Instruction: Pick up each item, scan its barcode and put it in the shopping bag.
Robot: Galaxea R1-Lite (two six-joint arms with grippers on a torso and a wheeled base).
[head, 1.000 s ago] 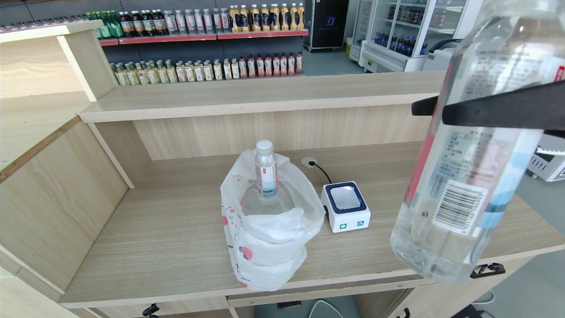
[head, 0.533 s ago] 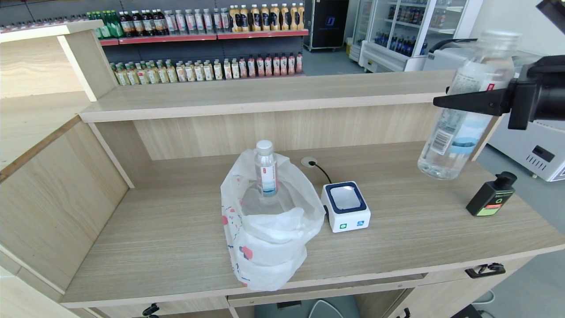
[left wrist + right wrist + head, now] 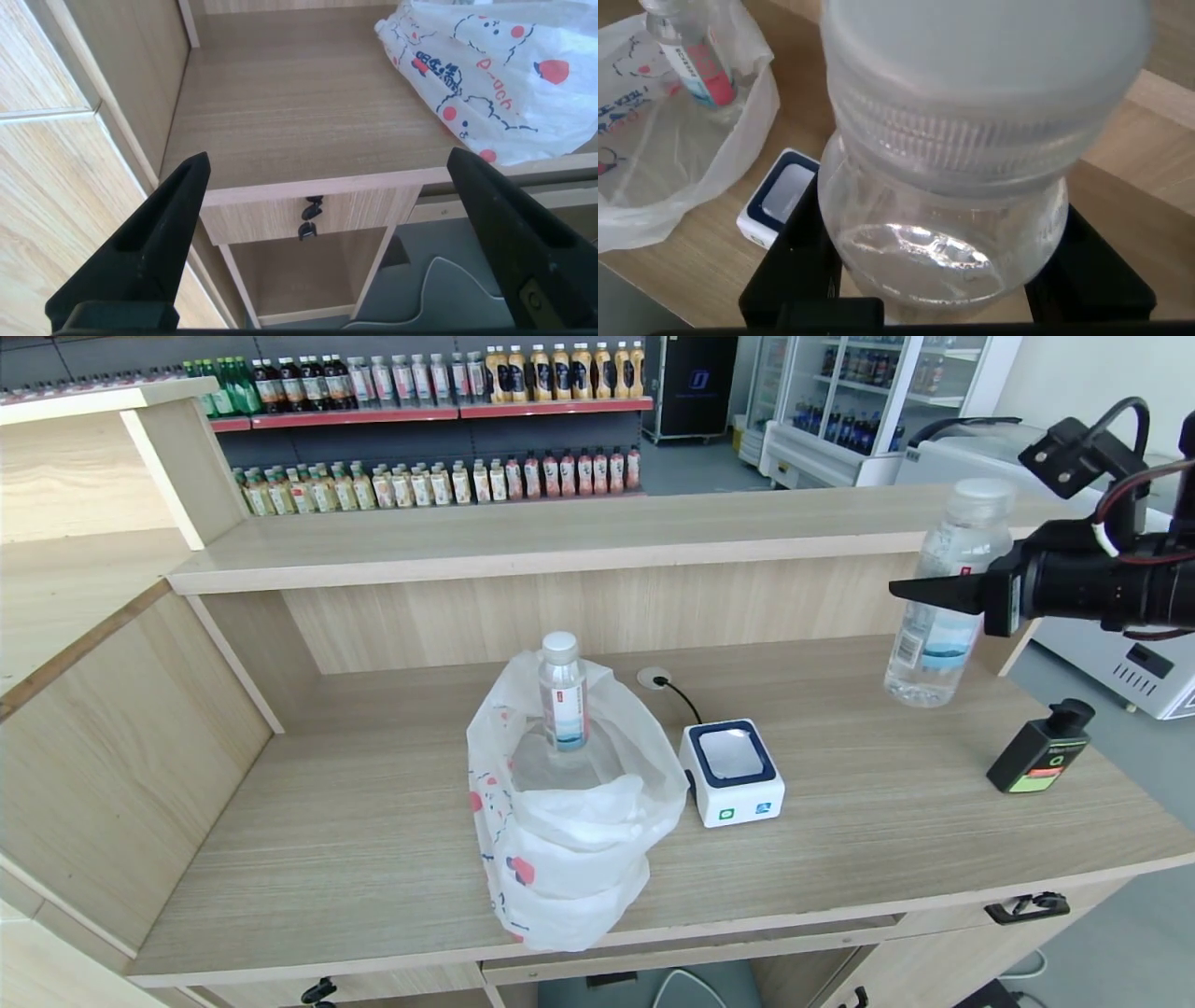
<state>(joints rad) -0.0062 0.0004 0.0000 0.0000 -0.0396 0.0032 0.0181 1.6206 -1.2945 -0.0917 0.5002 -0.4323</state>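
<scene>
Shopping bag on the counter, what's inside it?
A capped water bottle stands upright in the shopping bag, neck above the rim. The bag's folded front hides its floor.

held bottle (image 3: 936,649): a band of its label is covered by the near finger of the right gripper (image 3: 920,590); the far finger sits behind the bottle, unseen. the arm is cut off at the head view's right edge. right wrist view: the bottle's cap is blurred and cut by the top edge, and its body hides part of the scanner (image 3: 778,198). bottle in the bag (image 3: 563,695): its base is veiled by the shopping bag (image 3: 560,840), hazy through the plastic. left wrist view: the bag is cut by the top and right edges; the left gripper (image 3: 329,161) fingers are cut at the bottom edge. dark pump bottle (image 3: 1039,751): label print too small to tell.
</scene>
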